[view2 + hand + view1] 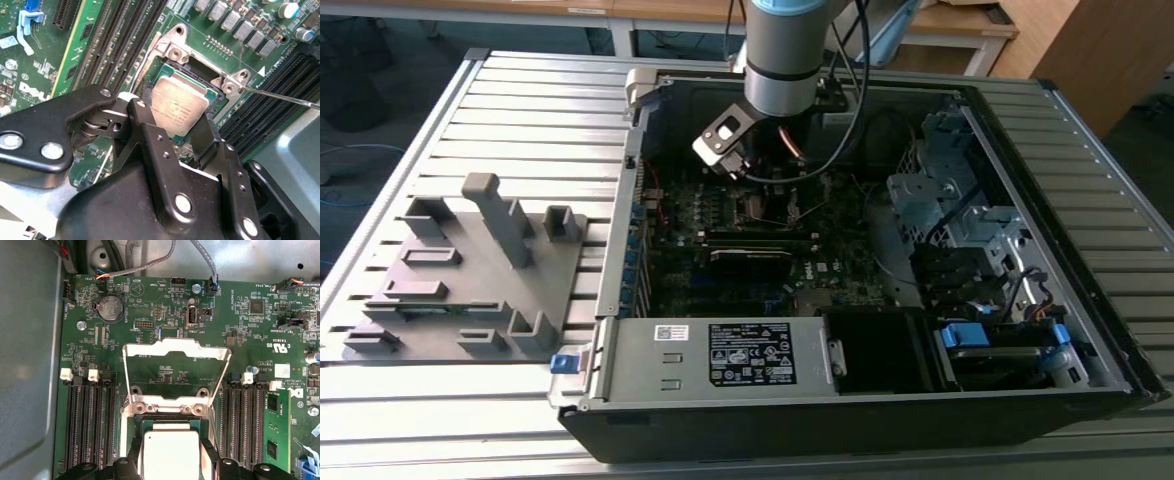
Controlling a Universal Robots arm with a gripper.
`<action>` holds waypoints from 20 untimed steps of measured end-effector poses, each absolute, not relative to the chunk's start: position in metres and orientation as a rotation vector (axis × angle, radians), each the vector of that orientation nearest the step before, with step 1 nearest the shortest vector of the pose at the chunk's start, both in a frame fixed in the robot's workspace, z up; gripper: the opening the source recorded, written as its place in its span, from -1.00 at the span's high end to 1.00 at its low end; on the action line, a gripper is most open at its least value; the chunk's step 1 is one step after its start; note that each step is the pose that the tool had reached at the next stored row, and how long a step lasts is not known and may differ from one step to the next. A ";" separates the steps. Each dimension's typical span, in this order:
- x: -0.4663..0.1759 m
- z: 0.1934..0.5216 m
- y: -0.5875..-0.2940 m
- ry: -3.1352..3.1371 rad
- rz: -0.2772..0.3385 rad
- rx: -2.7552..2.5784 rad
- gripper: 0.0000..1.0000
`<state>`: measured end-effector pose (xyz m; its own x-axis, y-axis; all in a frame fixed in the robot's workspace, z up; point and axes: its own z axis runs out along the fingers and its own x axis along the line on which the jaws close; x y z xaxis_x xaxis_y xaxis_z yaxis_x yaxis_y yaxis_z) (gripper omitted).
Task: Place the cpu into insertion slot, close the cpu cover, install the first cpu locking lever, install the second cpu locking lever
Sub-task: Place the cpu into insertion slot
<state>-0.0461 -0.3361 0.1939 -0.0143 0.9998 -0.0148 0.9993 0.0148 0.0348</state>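
Exterior view: the arm (781,60) reaches down into the open computer case (854,425). The case lies on the slatted table (520,90) toward the exterior view's right edge. You see the gripper (767,190) low over the motherboard (720,215), near the case's far wall. A grey moulded fixture (467,280) sits on the table beside the case, toward the exterior view's left edge.

Second wrist view: the cpu (177,107) lies silver face up in the insertion slot (197,70), whose dark recess shows along one side of the chip. The gripper (177,125) brackets the chip. Its two black fingers (145,130) are drawn in against opposite edges, so you read the jaws as pinching the cpu rather than standing spread. Whether the chip is fully seated cannot be told. A thin metal locking lever (280,96) slants away from the slot's corner bracket, unlatched.

First wrist view: the cpu cover (175,347) stands swung open on its hinge at the slot's edge, and bare board shows through its window. The cpu (170,455) sits just beside that hinge, between the fingers (132,462). Banks of long black memory slots (90,425) flank the slot on both sides. A coin cell (111,308) lies near a corner of the motherboard.
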 end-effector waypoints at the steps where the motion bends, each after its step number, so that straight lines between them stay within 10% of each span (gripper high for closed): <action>1: -0.046 0.194 -0.336 2.210 0.022 2.184 -0.08; 20: -0.047 0.193 -0.334 2.205 0.027 2.192 -0.08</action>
